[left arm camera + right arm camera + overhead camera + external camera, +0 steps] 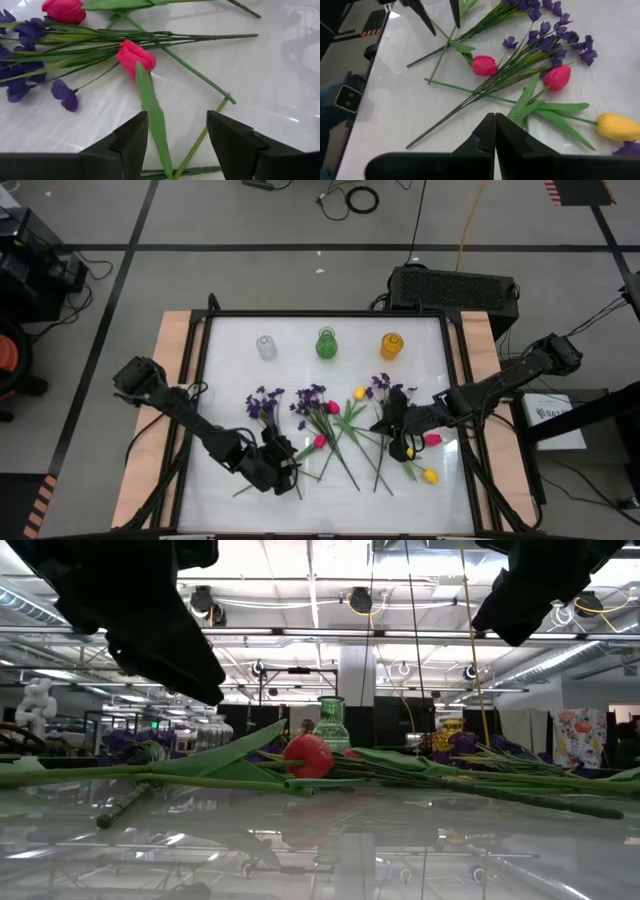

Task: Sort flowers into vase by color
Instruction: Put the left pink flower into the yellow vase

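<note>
On the glossy white surface (225, 380) we see three vases in a row, clear (266, 347), green (327, 343) and amber (391, 346); nearer us the flowers (330, 425) lie scattered: purple sprays, pink-red tulips, yellow tulips, stems crossing.

The table (225, 340) is glossy white with a pale wooden edge. On it lie flowers (322, 415) with green stems: purple, pink-red and yellow. Behind them stand a clear vase (266, 347), a green vase (327, 343) and an amber vase (391, 345).
</note>
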Motion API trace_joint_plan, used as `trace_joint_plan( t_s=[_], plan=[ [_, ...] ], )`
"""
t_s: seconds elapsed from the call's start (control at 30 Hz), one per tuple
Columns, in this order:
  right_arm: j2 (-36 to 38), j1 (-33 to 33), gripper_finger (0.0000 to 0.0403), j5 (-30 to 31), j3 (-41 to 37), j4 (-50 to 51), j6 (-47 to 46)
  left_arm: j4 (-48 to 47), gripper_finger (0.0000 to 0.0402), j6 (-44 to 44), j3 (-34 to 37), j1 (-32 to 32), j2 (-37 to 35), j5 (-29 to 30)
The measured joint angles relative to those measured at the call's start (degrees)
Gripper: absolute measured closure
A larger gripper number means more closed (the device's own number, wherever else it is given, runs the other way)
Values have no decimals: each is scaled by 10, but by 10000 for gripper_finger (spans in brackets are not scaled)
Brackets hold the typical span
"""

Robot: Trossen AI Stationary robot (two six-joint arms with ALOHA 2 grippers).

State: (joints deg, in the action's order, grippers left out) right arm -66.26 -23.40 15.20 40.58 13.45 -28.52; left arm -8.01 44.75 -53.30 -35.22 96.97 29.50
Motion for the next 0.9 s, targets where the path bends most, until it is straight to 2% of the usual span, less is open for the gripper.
trace_joint_plan(
  t_s=[0.47, 0.7, 0.9],
  plan=[
    [0, 37, 403, 0, 0, 0, 49, -3, 191, 13, 0, 9, 57, -11],
    [0, 38, 403, 0, 0, 0, 52, -4, 191, 14, 0, 37, 82, -80],
    [0, 38, 403, 0, 0, 0, 52, -4, 214, 14, -1, 50, 81, -92]
  ],
)
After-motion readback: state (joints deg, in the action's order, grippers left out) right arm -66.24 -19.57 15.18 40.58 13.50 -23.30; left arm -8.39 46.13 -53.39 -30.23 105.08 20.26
